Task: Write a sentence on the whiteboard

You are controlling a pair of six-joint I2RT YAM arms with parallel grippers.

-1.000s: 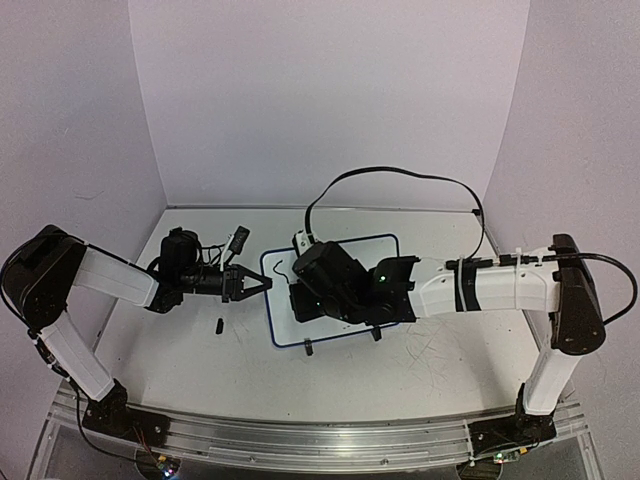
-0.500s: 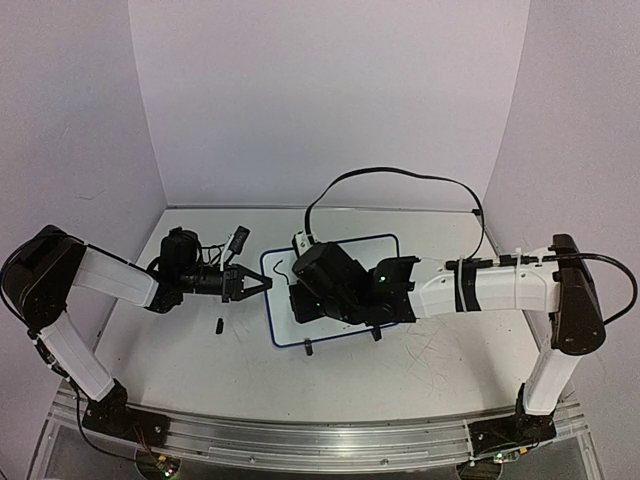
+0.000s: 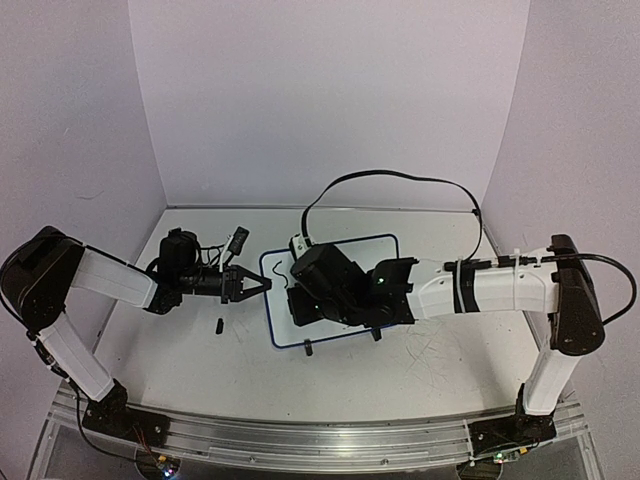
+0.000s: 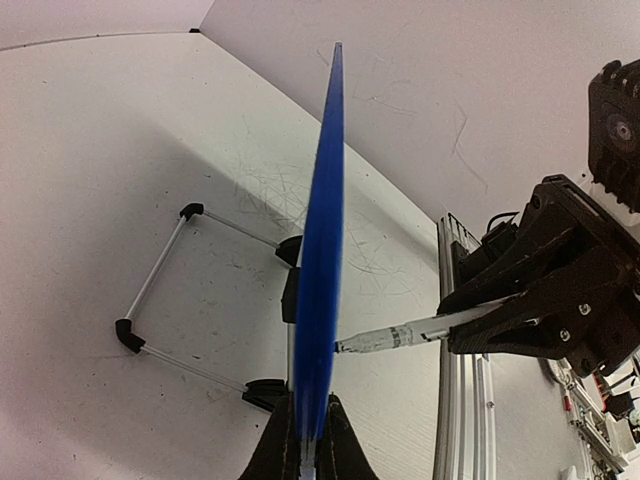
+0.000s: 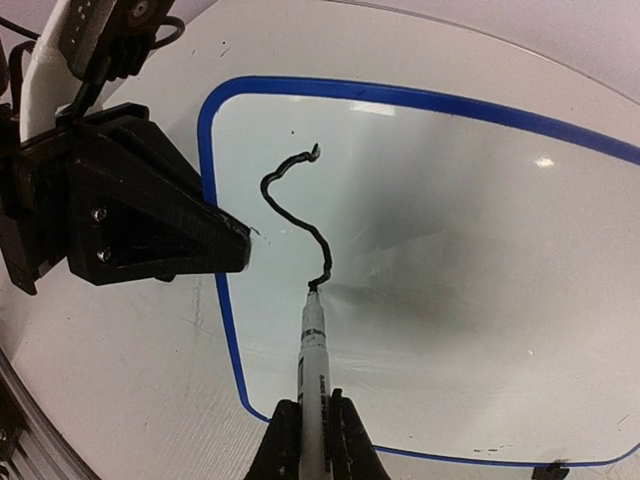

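Clamping whiteboard (image 5: 430, 250) rim between left fingers (image 4: 278, 452); gripping marker (image 5: 313, 360) between right fingers (image 5: 281, 442), tip touching board at end of black stroke (image 5: 323, 246).

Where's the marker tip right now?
Right wrist view: the marker, held by the right gripper, has its tip on the whiteboard at the lower end of the black stroke, close to the blue rim side that the left gripper clamps.

view: top external | small white rectangular whiteboard with thin blue rim (image 3: 392, 240) sits mid-tabletop (image 3: 450, 370) | two small black clip feet (image 3: 309, 348) at its near edge | left tool (image 3: 262, 284) meets its left edge | right arm's black wrist (image 3: 335, 285) covers its middle | short curved black marker stroke (image 3: 288, 282) just inside left rim | small black piece (image 3: 219, 324) lies apart, to the left
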